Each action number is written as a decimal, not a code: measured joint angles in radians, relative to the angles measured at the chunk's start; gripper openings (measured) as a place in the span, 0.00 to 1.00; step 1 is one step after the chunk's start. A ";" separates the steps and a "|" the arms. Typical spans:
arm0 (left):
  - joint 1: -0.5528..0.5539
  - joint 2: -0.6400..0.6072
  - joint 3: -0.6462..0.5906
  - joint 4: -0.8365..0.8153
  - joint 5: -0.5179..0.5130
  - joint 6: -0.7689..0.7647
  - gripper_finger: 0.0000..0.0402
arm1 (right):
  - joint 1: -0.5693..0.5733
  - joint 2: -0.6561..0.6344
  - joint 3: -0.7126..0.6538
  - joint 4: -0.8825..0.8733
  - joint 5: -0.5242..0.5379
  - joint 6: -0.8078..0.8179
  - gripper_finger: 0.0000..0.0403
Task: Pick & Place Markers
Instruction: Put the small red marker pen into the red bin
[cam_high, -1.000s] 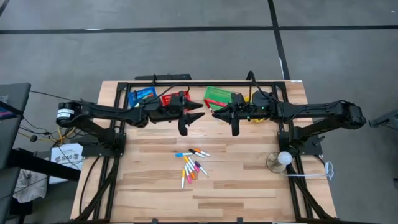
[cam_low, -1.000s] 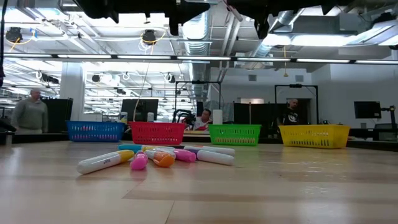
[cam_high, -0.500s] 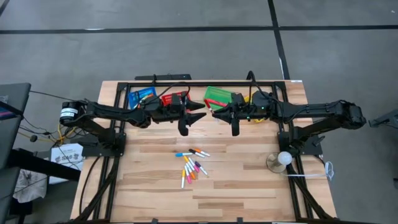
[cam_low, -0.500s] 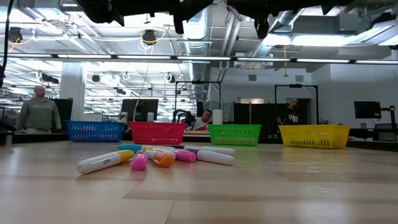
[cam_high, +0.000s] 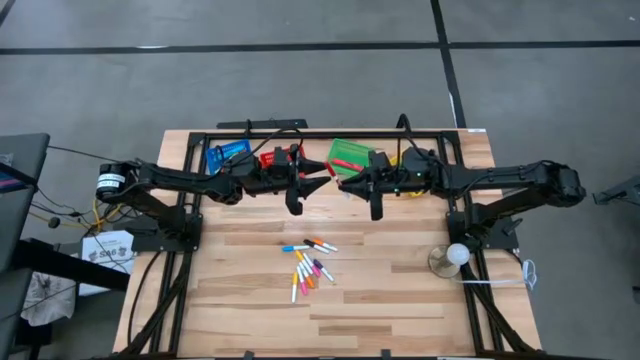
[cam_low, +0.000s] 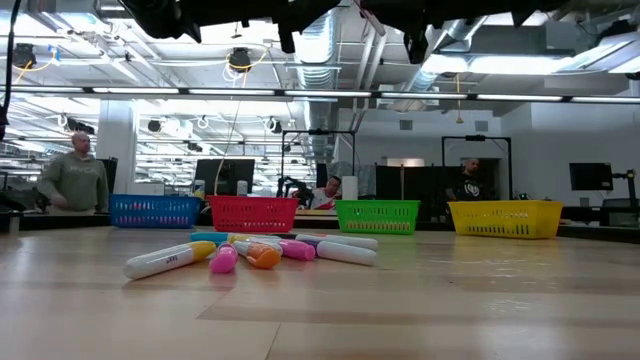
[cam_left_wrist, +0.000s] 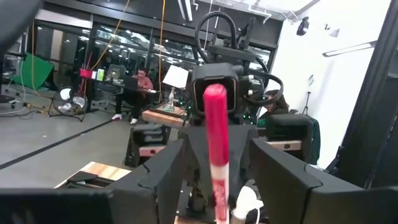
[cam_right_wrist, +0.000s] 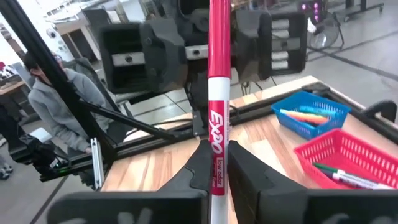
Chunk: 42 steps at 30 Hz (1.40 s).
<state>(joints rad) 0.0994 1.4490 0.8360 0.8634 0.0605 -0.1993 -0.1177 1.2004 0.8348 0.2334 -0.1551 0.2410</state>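
Observation:
My two grippers face each other tip to tip, high above the table's far middle: left (cam_high: 326, 184), right (cam_high: 342, 184). A white marker with a red cap (cam_right_wrist: 217, 37) stands upright between them, cap up. My right gripper (cam_right_wrist: 216, 171) is shut on it. My left gripper (cam_left_wrist: 227, 149) is open, its fingers on either side of the same marker (cam_left_wrist: 216, 124); I cannot tell whether they touch it. Several more markers (cam_high: 310, 265) lie in a loose pile on the table's middle, which also shows in the low view (cam_low: 250, 252). My right gripper pinches the marker's white printed body (cam_right_wrist: 216, 152) between its two fingers, below the red cap. The fingers come in level from the table's right and lie across the marker. The marker stands upright, cap up, lifted clear of the table.
Four small mesh baskets stand in a row along the far edge: blue (cam_low: 152, 210), red (cam_low: 252, 213), green (cam_low: 377, 216), yellow (cam_low: 506, 218). A white round object on a base (cam_high: 455, 257) stands by the right arm's mount. People show in the room beyond.
My two grippers have drawn a little closer together above the table's far middle, the right one going toward the table's left edge. A person in the room behind has walked to the right in the low view.

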 joint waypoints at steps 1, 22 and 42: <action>0.000 0.000 0.000 0.000 0.000 0.000 0.45 | 0.000 -0.001 0.001 0.002 0.001 -0.003 0.06; 0.017 0.000 0.000 0.013 -0.004 0.001 0.45 | -0.003 0.000 0.001 0.015 0.002 -0.011 0.05; 0.016 0.086 0.068 0.044 0.037 0.003 0.45 | -0.028 0.000 0.001 0.007 -0.003 -0.015 0.07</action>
<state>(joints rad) 0.1157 1.5349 0.9041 0.9075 0.0970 -0.1962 -0.1456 1.1999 0.8360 0.2405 -0.1585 0.2263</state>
